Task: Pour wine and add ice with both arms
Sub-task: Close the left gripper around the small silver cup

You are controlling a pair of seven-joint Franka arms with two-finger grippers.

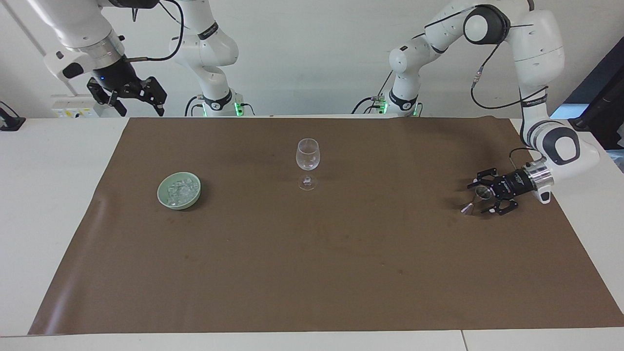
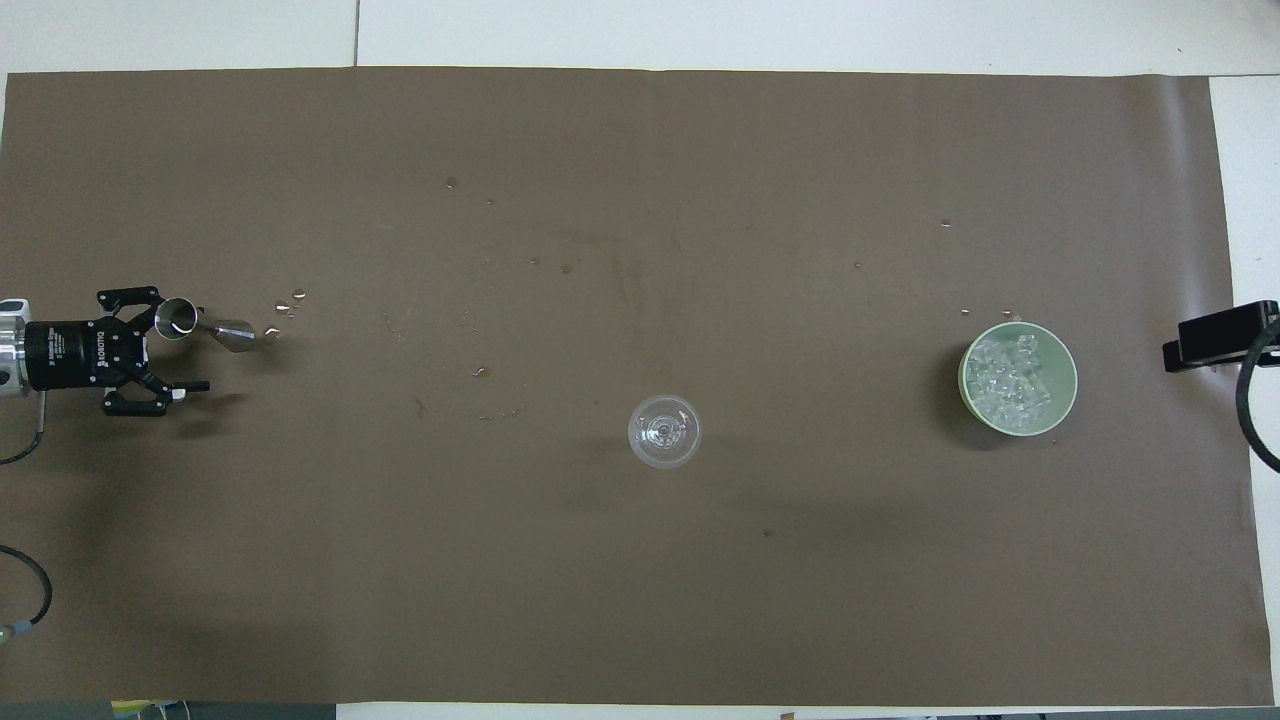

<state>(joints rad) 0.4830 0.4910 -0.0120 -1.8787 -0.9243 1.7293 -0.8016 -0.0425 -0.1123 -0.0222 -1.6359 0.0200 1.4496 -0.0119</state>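
Observation:
An empty wine glass [image 1: 307, 156] stands mid-mat; it also shows in the overhead view [image 2: 664, 431]. Ice [image 1: 178, 189] fills a pale green dish [image 1: 193, 197] toward the right arm's end, also seen from overhead as ice [image 2: 1012, 378] in the dish [image 2: 1066, 400]. A small metal jigger [image 1: 477, 199] stands toward the left arm's end, in the overhead view too [image 2: 178, 318]. My left gripper [image 1: 481, 197] is low and open, its fingers on either side of the jigger's upper cup [image 2: 195, 347]. My right gripper [image 1: 139, 100] waits raised and open by the middle of the mat's short edge, on the dish's side.
The brown mat [image 1: 312, 273] covers most of the white table. Small droplets [image 2: 285, 305] lie on the mat beside the jigger. A black part of the right gripper [image 2: 1220, 335] shows at the overhead view's edge beside the dish.

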